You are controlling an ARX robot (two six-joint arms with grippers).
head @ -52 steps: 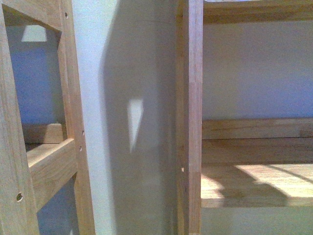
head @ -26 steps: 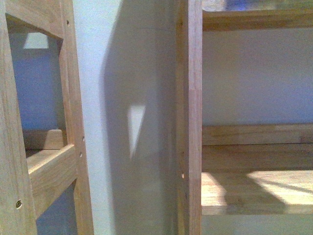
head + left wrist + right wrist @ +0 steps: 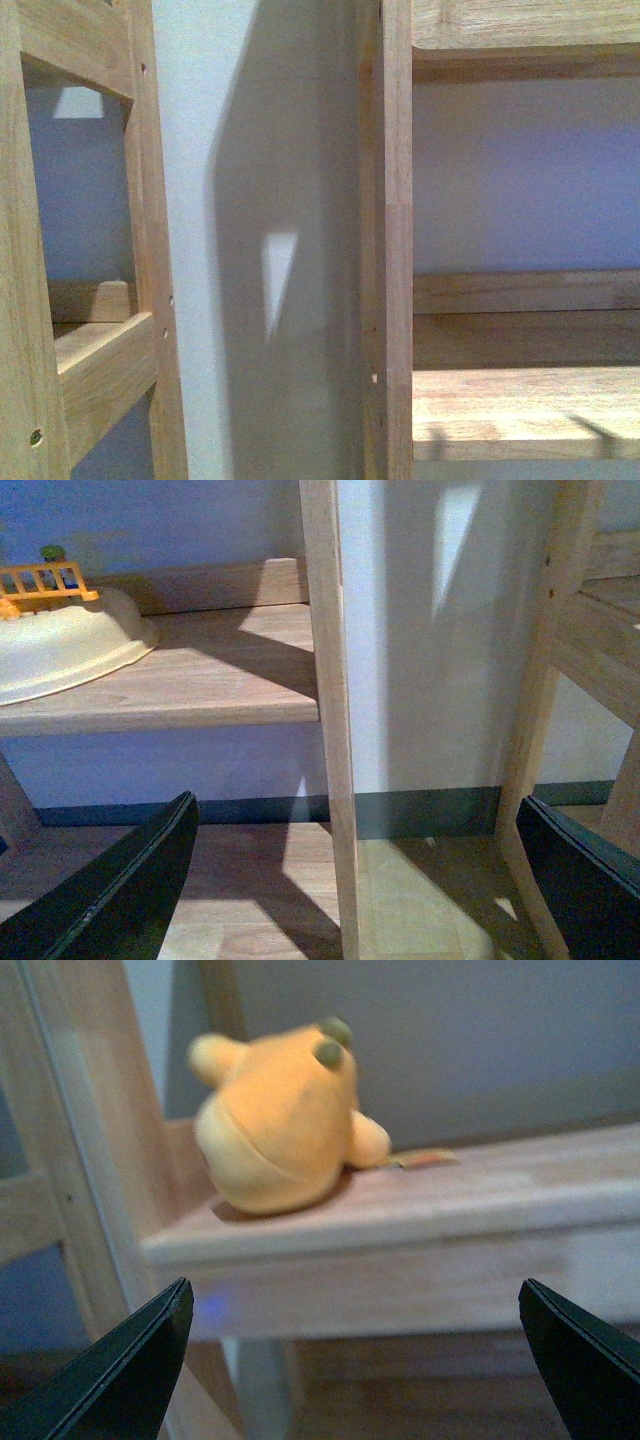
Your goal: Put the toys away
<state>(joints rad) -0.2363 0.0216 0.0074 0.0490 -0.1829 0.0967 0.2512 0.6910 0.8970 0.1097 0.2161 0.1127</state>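
plush toy point(image 3: 285, 1120) near shelf point(image 3: 420, 1215) edge, fingers point(image 3: 352, 1360) spread.

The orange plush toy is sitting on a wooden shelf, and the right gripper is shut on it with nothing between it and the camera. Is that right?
Not quite. In the right wrist view the orange plush toy does sit on the wooden shelf, but the right gripper is open and apart from it, holding nothing.
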